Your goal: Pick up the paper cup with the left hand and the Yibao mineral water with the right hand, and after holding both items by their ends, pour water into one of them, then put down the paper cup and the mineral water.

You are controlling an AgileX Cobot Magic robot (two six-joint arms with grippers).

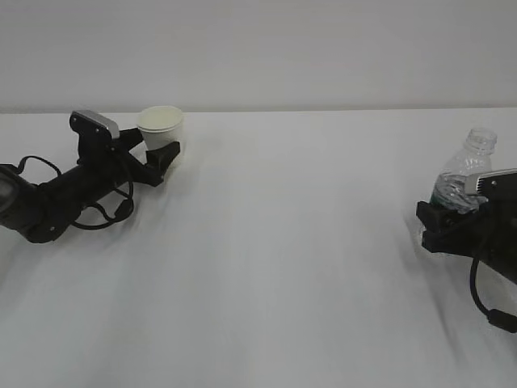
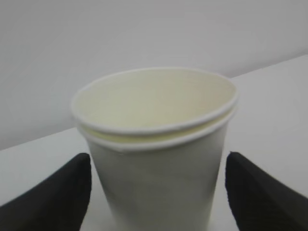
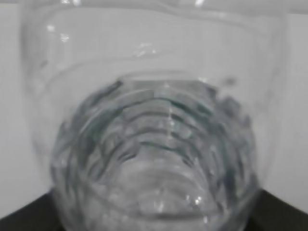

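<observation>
The paper cup point(image 1: 160, 125) stands upright on the white table at the far left; in the left wrist view the paper cup point(image 2: 159, 159) fills the middle. My left gripper point(image 1: 162, 151) point(image 2: 156, 195) is open around its lower body, and a strip of table shows between the cup and each black finger point(image 2: 57, 192). At the right edge the Yibao mineral water point(image 1: 462, 179) leans to the right, capless, with my right gripper point(image 1: 446, 215) partly open around its lower part. In the right wrist view the bottle point(image 3: 154, 144) hides nearly everything, with dark fingers point(image 3: 29, 216) only at the bottom corners.
The white table point(image 1: 291, 259) runs back to a pale wall. The left arm's black cables point(image 1: 105, 214) lie on the table behind the gripper. A cable loop point(image 1: 485, 303) hangs from the right arm near the frame's right edge.
</observation>
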